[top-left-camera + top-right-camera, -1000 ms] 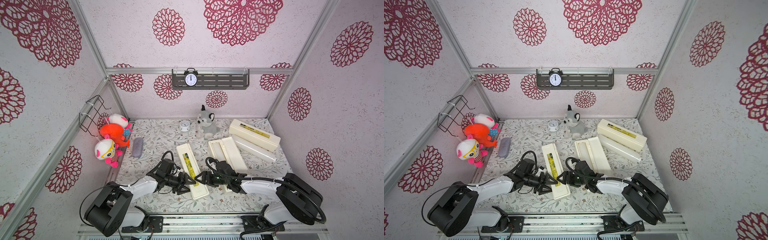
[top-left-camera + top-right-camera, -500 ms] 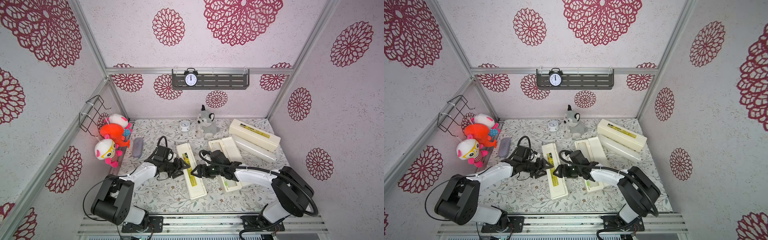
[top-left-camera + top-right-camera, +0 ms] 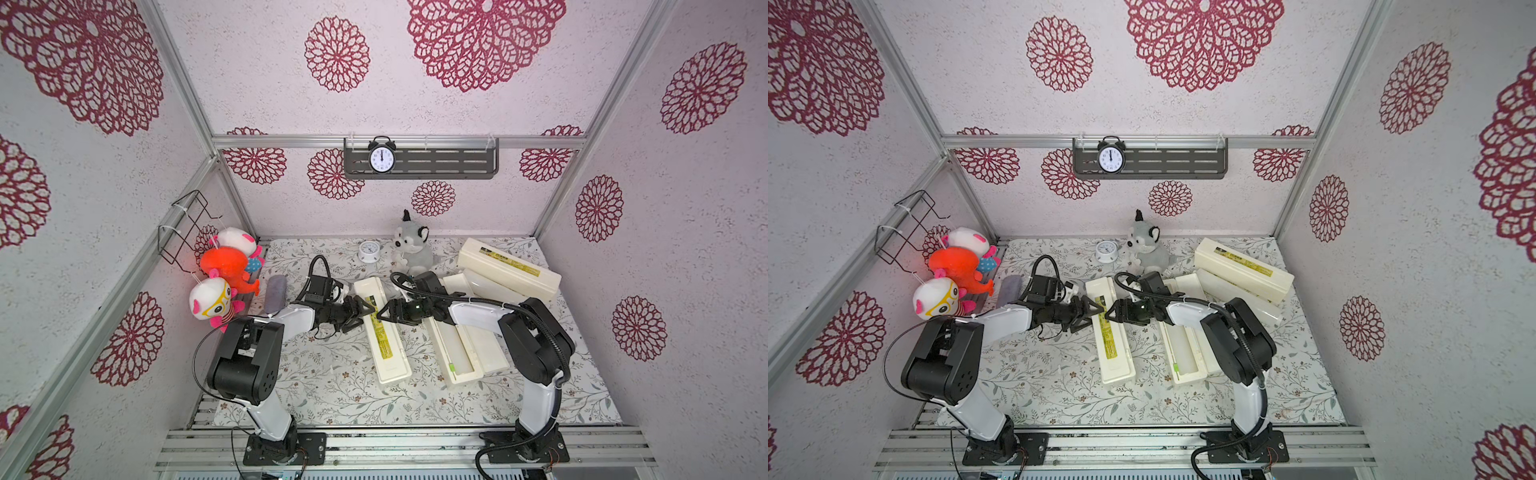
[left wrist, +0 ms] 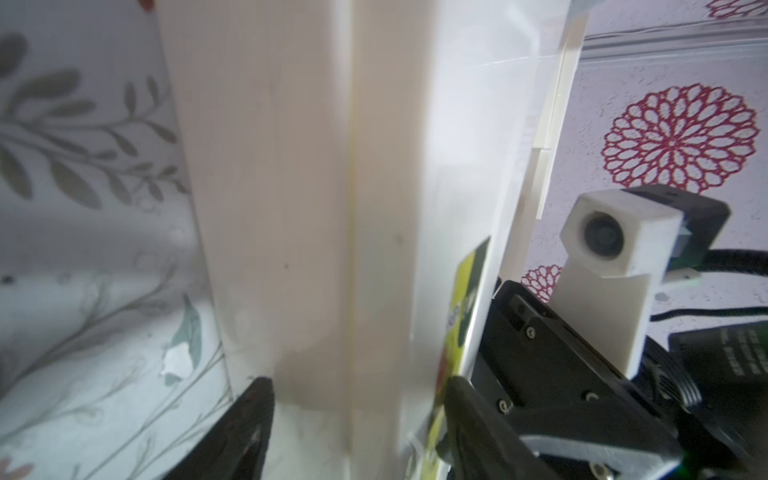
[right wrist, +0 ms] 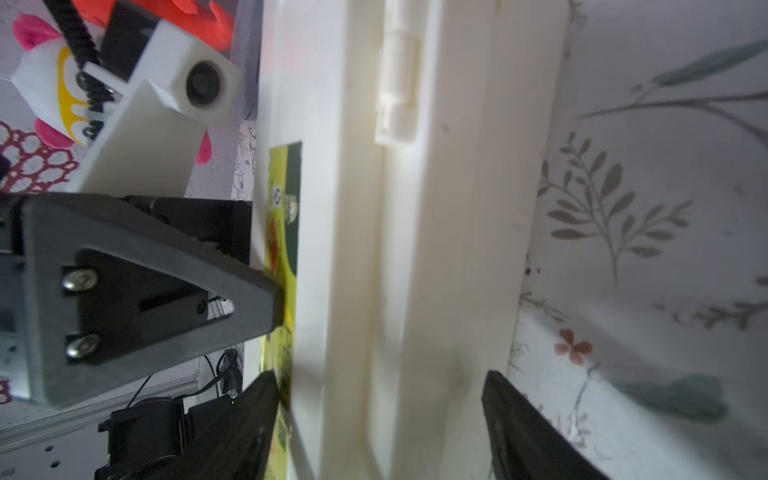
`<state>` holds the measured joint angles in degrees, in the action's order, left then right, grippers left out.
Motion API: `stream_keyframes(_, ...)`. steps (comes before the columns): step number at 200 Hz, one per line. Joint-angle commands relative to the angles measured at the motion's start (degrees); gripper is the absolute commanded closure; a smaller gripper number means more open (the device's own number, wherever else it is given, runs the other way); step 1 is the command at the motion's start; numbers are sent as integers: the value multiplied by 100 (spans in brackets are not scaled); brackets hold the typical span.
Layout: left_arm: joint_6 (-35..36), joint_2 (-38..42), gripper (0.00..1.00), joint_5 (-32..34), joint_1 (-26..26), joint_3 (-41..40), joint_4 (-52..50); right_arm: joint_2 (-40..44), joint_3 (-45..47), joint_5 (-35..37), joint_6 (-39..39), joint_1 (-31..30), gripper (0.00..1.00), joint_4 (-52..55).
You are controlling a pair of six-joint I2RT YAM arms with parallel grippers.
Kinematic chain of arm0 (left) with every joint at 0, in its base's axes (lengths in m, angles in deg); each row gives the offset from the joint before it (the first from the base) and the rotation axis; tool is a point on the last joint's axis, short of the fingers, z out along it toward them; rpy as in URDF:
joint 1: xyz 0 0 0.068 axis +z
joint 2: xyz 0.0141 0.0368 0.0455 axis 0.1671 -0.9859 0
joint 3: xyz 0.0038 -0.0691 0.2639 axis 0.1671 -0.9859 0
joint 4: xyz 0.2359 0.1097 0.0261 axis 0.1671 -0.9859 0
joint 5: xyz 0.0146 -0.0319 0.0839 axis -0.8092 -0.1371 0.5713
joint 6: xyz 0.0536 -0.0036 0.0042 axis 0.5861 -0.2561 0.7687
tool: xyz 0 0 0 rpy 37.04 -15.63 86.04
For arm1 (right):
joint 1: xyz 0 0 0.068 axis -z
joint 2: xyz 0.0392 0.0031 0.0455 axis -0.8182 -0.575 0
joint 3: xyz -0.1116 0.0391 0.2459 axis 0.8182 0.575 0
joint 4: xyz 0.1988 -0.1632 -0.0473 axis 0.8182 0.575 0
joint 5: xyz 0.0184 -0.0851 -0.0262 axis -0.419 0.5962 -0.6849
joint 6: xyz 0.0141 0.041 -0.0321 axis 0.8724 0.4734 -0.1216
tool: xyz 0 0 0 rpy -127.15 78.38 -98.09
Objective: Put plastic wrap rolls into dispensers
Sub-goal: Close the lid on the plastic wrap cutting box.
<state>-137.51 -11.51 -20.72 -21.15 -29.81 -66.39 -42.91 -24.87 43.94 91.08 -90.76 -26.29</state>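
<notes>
In both top views a closed cream dispenser with a yellow-green label lies in the middle of the table. My left gripper and right gripper face each other across its far part. Each stands open, with one finger over the lid and one by the base. A second dispenser lies open to the right. A third dispenser, closed, rests at the back right. One plastic wrap roll lies against it.
A grey plush husky and a small white clock stand at the back. A grey pouch lies at the left. Plush toys and a wire basket hang on the left wall.
Both grippers have slid along the middle dispenser from its near end towards its far end. The dispenser has shifted a little towards the back.
</notes>
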Motion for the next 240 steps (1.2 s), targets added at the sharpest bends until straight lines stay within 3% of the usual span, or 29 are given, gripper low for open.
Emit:
stream_keyframes(1,2,-432,29,522,217,59,302,-220,-382,-345,-114,147,22,-58)
stream_keyframes(43,-26,-541,20,674,345,325,333,-775,-1154,-320,-119,257,17,180)
stream_keyframes(82,-386,-747,15,805,423,318,932,-1202,-1541,-448,240,351,17,-274)
stream_keyframes(197,-1111,-1541,27,514,116,530,2041,-1586,-1893,-1105,824,236,41,-829)
stream_keyframes(240,-951,-1425,27,578,-11,540,1726,-1247,-1426,-1391,1400,175,44,-1625)
